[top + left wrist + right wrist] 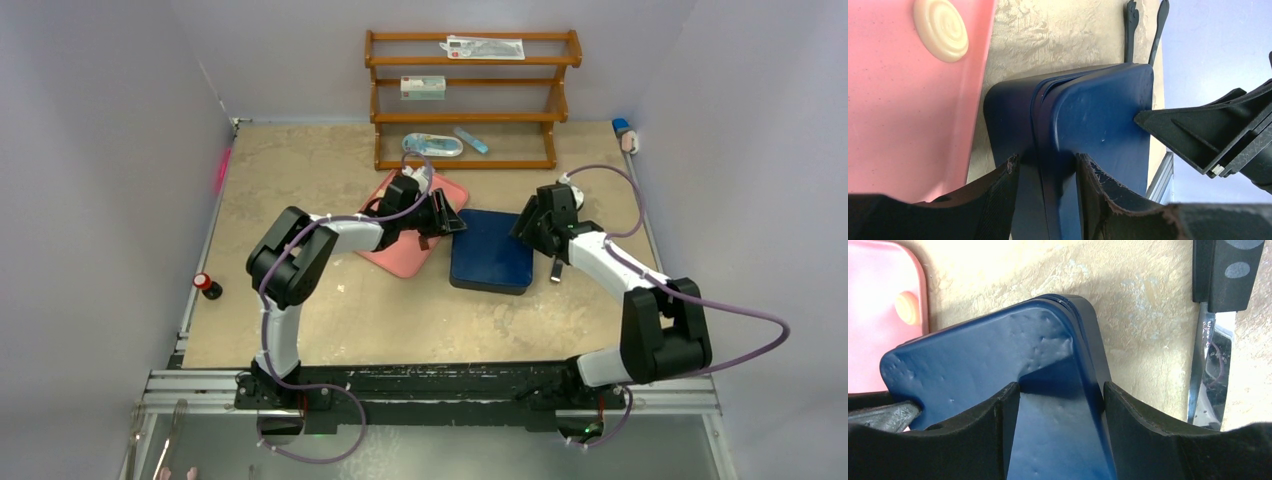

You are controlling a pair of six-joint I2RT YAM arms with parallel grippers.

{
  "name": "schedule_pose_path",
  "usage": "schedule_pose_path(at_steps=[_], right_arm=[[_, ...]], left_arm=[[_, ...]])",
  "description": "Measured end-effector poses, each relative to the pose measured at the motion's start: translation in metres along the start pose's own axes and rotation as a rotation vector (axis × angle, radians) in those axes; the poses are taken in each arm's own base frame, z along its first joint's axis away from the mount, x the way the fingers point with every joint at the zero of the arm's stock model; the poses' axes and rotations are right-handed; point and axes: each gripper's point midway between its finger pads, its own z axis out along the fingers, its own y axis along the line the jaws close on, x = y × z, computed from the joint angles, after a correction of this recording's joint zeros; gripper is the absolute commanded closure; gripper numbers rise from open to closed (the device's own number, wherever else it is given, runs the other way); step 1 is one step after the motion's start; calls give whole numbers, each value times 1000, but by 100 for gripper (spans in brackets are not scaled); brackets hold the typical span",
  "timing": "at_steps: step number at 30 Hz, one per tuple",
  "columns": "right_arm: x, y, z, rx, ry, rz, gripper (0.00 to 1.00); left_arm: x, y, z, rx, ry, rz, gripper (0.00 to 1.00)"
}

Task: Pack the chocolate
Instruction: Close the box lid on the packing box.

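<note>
Sitting alone at the bench's (300,320) 9 o'clock edge is a small red-capped bottle (207,285). Right of it, near the middle, a pink tray (405,258) lies at an angle. I can make out two chocolates on it: a brown piece, and a round cream one with a ringed top, toward the tray's 3 o'clock rim and apart from the box.

Just beside the tray, at its 3 o'clock, lies a dark blue box (490,250) with its lid (1098,100) down, so nothing inside shows. The left claw (1045,160) reaches over the tray's corner to the box's 10 o'clock corner. It pinches the edge there, one finger (998,200) against the wall and the other on the lid.

Across the box, at its 2 o'clock corner, the right claw (1060,387) straddles the edge the same way, and the box fills the gap between its fingers. Whether it is squeezing or only sitting around the edge, I cannot tell. In the left wrist's view, one of the right claw's fingers touches the lid's far edge.

On the bench at the box's 3 o'clock lies a black-handled blade (1208,375), clear of the box. At 12 o'clock, against the back wall, stands a wooden shelf (470,100) with a few packets on it.
</note>
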Motion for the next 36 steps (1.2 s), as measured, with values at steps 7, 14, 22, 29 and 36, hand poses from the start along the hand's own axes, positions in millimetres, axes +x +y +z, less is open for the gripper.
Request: schedule_pose_path(at_steps=[7,14,22,29,36], right_arm=[[-10,0,7,-5,-3,26,36],[-21,3,18,-19,-10,61,36],[-34,14,37,-75,-30,115,38],[-41,17,47,-107,-62,133,41],[-37,15,51,-142,-85,163,47]], left_arm=[[-1,0,3,1,5,-2,58],[-3,-1,6,0,8,-3,58],[-9,3,9,-7,2,-28,59],[-12,5,12,-6,3,-44,65],[-13,5,12,-6,17,-57,72]])
